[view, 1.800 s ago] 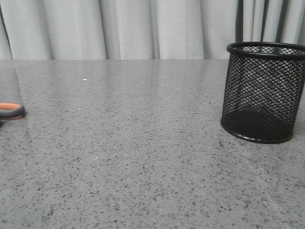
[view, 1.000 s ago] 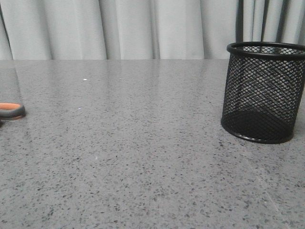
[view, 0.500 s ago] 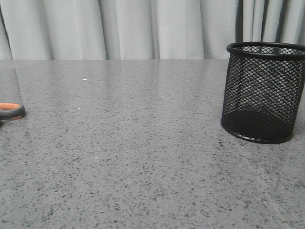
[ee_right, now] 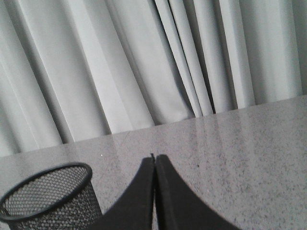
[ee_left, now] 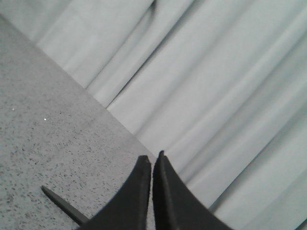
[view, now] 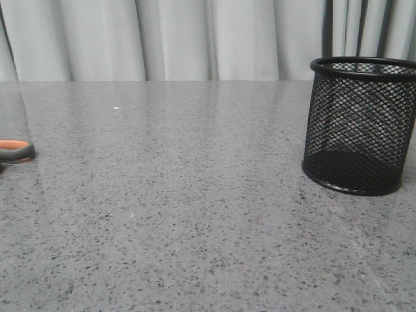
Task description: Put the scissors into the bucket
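Observation:
The bucket (view: 361,127), a black wire-mesh cup, stands upright at the right of the front view and looks empty; its rim also shows in the right wrist view (ee_right: 45,196). Of the scissors, one dark grey handle loop lined orange (view: 15,151) shows at the far left edge of the front view, and a dark blade tip (ee_left: 60,203) lies on the table in the left wrist view. My left gripper (ee_left: 152,160) is shut and empty above that blade. My right gripper (ee_right: 154,159) is shut and empty beside the bucket. Neither gripper shows in the front view.
The grey speckled table (view: 195,195) stretches between the scissors and the bucket. A pale pleated curtain (view: 195,39) hangs behind the table's far edge.

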You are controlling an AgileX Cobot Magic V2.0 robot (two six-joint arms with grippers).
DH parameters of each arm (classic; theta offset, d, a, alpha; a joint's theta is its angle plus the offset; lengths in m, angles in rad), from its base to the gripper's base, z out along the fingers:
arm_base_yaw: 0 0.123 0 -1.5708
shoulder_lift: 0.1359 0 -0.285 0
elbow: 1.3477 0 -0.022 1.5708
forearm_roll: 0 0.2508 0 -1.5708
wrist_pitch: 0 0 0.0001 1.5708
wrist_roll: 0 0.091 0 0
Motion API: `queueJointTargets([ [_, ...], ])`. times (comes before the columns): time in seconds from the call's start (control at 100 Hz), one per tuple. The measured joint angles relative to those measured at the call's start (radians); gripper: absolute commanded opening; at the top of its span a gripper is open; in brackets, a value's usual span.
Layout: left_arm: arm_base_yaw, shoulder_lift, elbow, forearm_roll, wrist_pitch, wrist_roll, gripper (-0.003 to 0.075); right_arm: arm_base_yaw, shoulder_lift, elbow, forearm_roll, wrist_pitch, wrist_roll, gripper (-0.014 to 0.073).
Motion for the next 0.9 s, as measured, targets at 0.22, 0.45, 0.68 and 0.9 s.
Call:
queueJointTargets([
  [0.22, 0.000, 0.002, -0.088, 0.142, 0.214, 0.000, 0.0102, 0.000, 0.058, -0.209, 0.004, 0.255, 0.000, 0.0317],
  [0.45, 0.000, 0.162, -0.355, 0.490, 0.484, 0.004, 0.0376, 0.000, 0.277, -0.460, 0.004, 0.559, -0.041, 0.0362],
  [0.68, -0.039, 0.412, -0.590, 0.678, 0.717, 0.146, 0.0325, 0.038, 0.390, -0.563, 0.019, 0.633, -0.048, 0.0362],
  [0.9, -0.251, 0.660, -0.771, 1.059, 0.926, 0.209, 0.0325, 0.089, 0.398, -0.564, 0.031, 0.644, -0.050, 0.0362],
])
